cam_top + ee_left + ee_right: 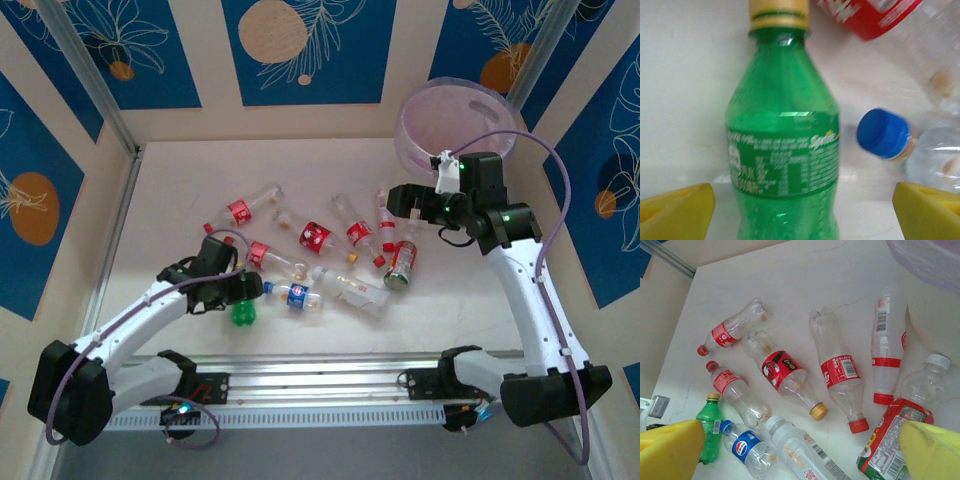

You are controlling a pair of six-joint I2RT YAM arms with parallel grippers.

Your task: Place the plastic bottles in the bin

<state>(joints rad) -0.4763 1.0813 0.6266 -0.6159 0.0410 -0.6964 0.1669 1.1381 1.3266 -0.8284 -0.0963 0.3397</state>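
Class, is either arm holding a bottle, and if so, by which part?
Nothing is held. The left gripper is open, its fingers flanking the green bottle at its lower body with gaps on both sides. The right gripper hangs open over the scattered bottles.

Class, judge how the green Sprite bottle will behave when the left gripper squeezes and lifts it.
Likely light: the green Sprite bottle looks empty. Its thin plastic may dent when the left gripper closes. Smooth, round and apparently lying down, it could roll or slip if nudged.
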